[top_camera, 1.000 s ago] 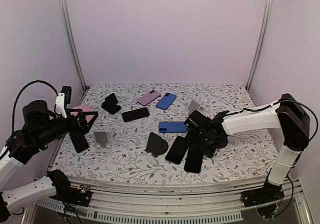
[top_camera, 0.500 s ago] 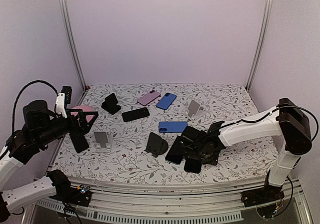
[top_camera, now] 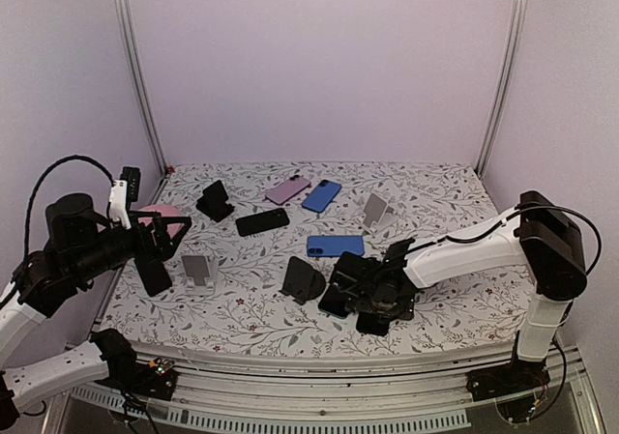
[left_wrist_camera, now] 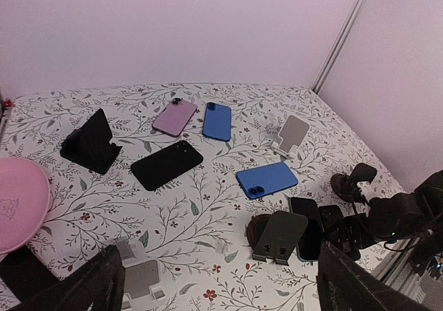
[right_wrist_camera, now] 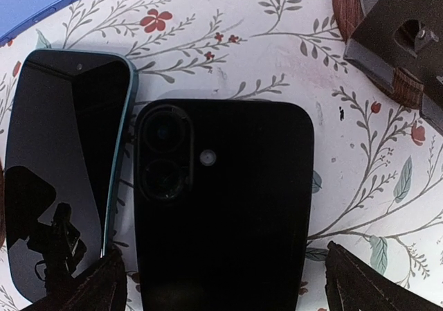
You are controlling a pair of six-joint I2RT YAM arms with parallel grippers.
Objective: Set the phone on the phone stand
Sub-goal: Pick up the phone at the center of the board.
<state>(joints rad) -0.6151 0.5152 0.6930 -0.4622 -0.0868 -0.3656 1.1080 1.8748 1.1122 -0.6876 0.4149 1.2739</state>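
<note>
Black rectangular phone [right_wrist_camera: 221,207] lies flat, camera side up, on the floral surface [right_wrist_camera: 332,117] just beside a teal-edged phone [right_wrist_camera: 66,158]. Judged rigid and slick, best pinched across its long edges. Right fingers [right_wrist_camera: 93,290] straddle it, fully spread and empty; left fingers [left_wrist_camera: 83,290], also open and empty, are well away from it.

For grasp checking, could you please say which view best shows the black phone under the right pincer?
Right wrist: the black phone fills the frame, lenses up, inside the open right pincer. Top external shows only its near end; left wrist shows it small and partly covered.
</note>
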